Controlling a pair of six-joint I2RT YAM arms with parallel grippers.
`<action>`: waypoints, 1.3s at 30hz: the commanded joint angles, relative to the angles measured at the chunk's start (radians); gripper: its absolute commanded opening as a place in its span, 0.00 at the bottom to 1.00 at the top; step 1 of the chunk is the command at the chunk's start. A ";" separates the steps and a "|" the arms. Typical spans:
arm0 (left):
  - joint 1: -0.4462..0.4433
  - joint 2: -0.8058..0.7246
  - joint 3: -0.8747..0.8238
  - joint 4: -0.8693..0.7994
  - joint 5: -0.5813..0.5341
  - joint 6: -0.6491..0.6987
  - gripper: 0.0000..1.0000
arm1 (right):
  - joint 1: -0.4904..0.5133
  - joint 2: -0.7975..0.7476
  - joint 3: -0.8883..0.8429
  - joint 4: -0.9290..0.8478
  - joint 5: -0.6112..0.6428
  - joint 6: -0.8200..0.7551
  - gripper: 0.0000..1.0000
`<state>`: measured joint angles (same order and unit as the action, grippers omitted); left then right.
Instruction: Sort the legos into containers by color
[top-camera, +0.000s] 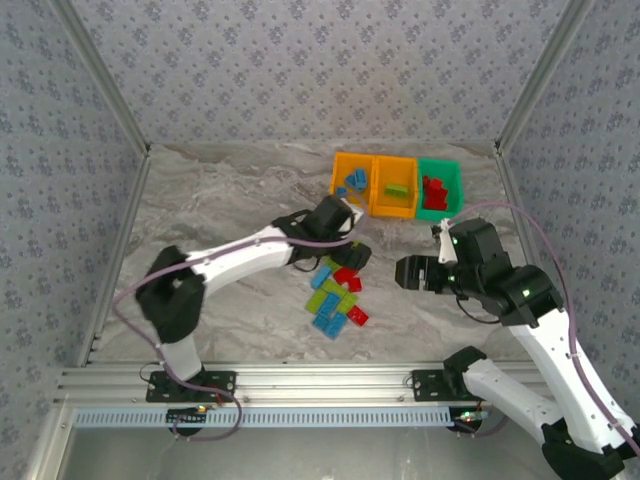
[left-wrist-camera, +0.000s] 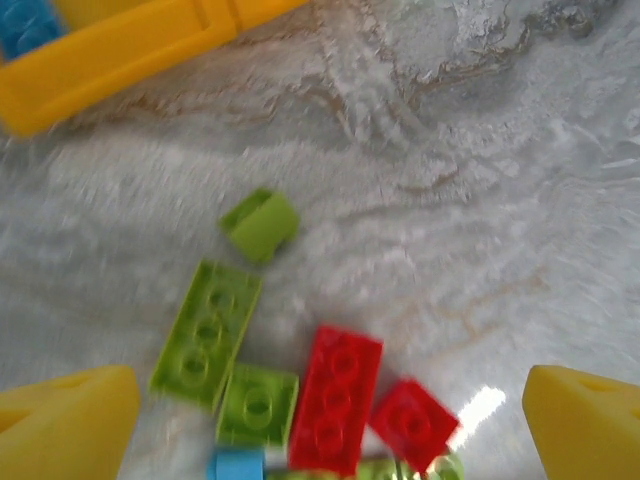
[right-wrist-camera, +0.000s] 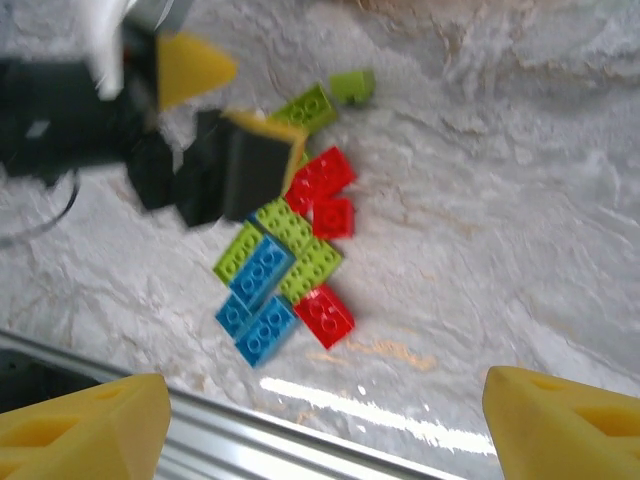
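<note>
The left claw (left-wrist-camera: 325, 428) hangs spread wide and empty over the far edge of the loose legos (top-camera: 335, 296), with its yellow fingertips (left-wrist-camera: 62, 420) framing the pile from either side. Between them lies a long red brick (left-wrist-camera: 335, 400). Its long axis runs up and down the wrist view, roughly square to the line on which the claw would close, so a plain drop and squeeze looks enough to catch it across its narrow width. A small red brick (left-wrist-camera: 411, 422) sits just beside it on one flank and a small lime brick (left-wrist-camera: 258, 404) on the other, which may crowd the fingers. A long lime brick (left-wrist-camera: 205, 335) lies just beyond, and one lime piece (left-wrist-camera: 260, 225) sits tipped up, apart from the rest.

The right claw (right-wrist-camera: 320, 425) is also wide open and holds nothing. It stands off to the right of the pile, so the left arm is judged the nearer for the next pick.

At the back of the counter (top-camera: 230, 200), just right of centre, three bins stand side by side: the left orange bin (top-camera: 350, 157) holds blue bricks, the middle orange bin (top-camera: 394, 212) a lime one, and the green bin (top-camera: 440, 165) red ones. The red brick would belong in the green bin, far and to the right of the left claw
</note>
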<state>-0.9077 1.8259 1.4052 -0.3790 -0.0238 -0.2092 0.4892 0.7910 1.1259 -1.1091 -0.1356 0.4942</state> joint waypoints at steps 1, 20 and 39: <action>0.004 0.156 0.168 -0.104 -0.041 0.201 0.98 | 0.015 -0.041 0.003 -0.109 0.043 0.037 0.84; 0.015 0.421 0.311 -0.110 -0.190 0.218 0.49 | 0.015 -0.076 -0.049 -0.092 0.060 0.032 0.86; 0.006 0.173 0.269 0.127 0.003 0.057 0.21 | 0.015 -0.095 -0.065 0.009 0.048 0.107 0.86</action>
<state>-0.8967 2.0209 1.5978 -0.3431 -0.0525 -0.1104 0.4984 0.7063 1.0607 -1.1137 -0.1081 0.5709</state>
